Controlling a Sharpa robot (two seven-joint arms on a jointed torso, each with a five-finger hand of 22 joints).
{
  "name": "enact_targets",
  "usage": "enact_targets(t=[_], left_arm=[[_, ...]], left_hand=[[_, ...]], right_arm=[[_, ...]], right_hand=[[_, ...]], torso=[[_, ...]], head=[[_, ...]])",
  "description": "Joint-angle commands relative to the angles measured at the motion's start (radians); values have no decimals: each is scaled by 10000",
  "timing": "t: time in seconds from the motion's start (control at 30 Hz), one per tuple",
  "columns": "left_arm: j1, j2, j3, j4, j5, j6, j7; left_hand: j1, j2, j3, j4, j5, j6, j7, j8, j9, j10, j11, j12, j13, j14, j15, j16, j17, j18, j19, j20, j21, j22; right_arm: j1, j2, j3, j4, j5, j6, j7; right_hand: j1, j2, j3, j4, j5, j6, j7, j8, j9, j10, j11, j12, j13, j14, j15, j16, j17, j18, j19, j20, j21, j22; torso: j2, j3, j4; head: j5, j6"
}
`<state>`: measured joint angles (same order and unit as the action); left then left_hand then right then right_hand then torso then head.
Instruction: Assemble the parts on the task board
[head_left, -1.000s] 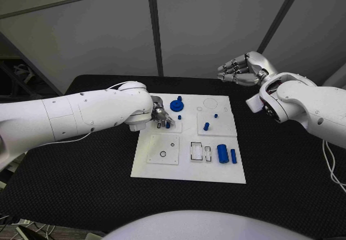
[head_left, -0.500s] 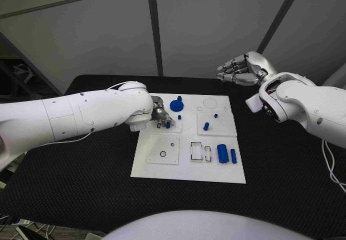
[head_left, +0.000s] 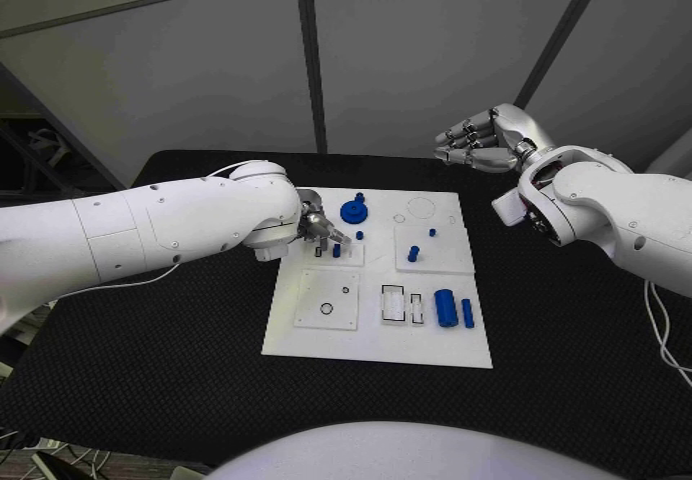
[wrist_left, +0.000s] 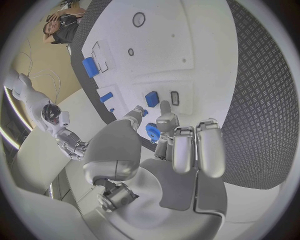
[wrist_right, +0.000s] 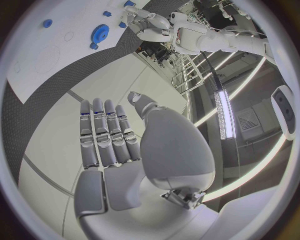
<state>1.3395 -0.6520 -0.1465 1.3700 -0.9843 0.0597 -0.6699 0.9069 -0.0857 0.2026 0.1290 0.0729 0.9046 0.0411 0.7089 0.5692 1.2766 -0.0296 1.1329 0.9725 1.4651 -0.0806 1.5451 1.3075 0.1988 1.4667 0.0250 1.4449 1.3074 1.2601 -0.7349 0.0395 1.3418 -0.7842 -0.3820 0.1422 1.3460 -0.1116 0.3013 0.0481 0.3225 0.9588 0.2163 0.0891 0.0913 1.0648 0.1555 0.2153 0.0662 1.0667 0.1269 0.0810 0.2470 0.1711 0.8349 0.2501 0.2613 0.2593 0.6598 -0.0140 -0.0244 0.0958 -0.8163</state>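
The board lies in the middle of the tabletop. On the board's far edge sits a gear. Two pegs stand right of the gear and nearer the robot. A cylinder lies by the board's near right part. The left robot hand is just left of the gear, over the board. The right robot hand is beyond the board's far right corner, well apart from it.

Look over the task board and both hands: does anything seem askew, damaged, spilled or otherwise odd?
Nothing stands out. The task board lies flat and square on the table, its blue parts sit tidily, the left hand works at the board's far left, and the right hand is raised beyond the board.
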Motion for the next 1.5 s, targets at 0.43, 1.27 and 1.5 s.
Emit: enact_targets(t=[0.43, 1.27, 1.5], left_arm=[[695, -212, 978, -573, 267, 1361, 429], [560, 1317, 800, -3842, -240, 2763, 950], [463, 1419, 781, -4040, -463, 2850, 1023]], left_hand=[[946, 303, -1313, 297, 37, -989, 471, -1055, -971, -715, 416, -644, -1000, 974, 267, -6, 2422, -1426, -35, 251, -582, 23], [1636, 723, -1642, 219, 46, -758, 557, -1626, -1546, -791, 502, -612, -1142, 969, 356, -21, 2411, -1423, -24, 371, -599, 50], [1635, 752, -1674, 242, 48, -712, 556, -1636, -1570, -789, 502, -601, -1141, 969, 358, -21, 2411, -1434, -2, 374, -561, 105]], right_arm=[[19, 70, 5, -125, -20, 114, 54], [17, 97, 4, -87, -20, 121, 64], [17, 98, 4, -84, -20, 119, 60]], right_hand=[[-122, -19, -55, 3, 21, 12, 86, -50, 5, -27, 74, -36, -14, 17, 59, -43, -13, 113, 62, -11, -85, -22], [-122, -9, -61, 9, 27, 12, 86, -51, 5, -29, 73, -32, -13, 18, 59, -47, -15, 114, 69, -9, -99, -33], [-122, -9, -61, 9, 27, 12, 86, -51, 5, -29, 73, -32, -13, 18, 59, -47, -15, 114, 69, -9, -99, -33]], torso=[[-1, 10, 4], [10, -8, -19], [6, 9, -5]], head=[[57, 167], [143, 238], [123, 219]])
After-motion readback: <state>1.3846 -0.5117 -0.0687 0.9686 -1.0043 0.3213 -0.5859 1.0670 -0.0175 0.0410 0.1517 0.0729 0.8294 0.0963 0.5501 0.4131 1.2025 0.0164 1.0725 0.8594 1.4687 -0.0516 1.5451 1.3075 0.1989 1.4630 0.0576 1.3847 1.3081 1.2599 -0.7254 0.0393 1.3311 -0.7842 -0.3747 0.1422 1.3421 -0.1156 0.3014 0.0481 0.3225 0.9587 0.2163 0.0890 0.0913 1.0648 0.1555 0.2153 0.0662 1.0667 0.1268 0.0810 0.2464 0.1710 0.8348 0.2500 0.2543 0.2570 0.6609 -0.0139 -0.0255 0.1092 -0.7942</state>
